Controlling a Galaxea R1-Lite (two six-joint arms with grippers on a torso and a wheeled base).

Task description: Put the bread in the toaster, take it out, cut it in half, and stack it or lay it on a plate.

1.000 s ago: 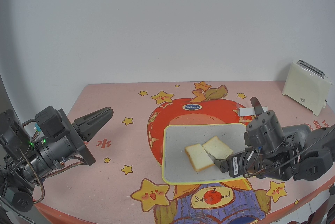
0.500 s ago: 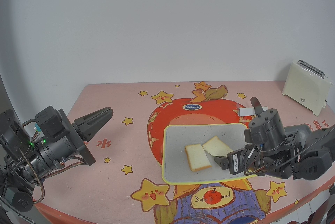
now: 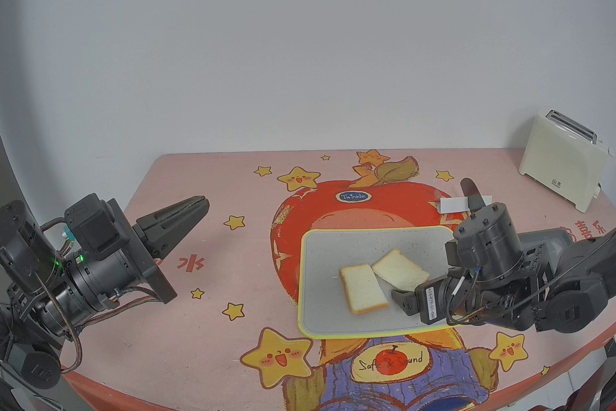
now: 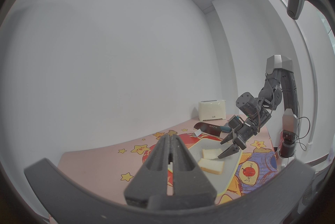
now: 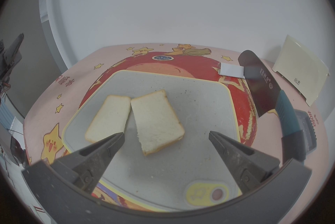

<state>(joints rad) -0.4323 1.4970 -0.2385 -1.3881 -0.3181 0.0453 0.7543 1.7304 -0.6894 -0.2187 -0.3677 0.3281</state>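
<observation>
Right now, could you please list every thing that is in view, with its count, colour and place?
bread halves: 2, white with tan crust, side by side on the cutting board
cutting board: 1, grey with yellow rim, middle of the table
knife: 1, dark blade, teal handle, on the table past the board's far right corner
paper slip: 1, white, beside the knife's blade
toaster: 1, cream, table's far right corner
table: 1, pink, cartoon print
left gripper: 1, dark grey, shut, above the table's left side
right gripper: 1, dark grey, open, by the bread

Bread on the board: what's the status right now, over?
Right gripper jaws open at the cutting board; left gripper jaws shut, off to the side. Two bread halves flat, side by side. Knife beside the board, nothing in the way.
</observation>
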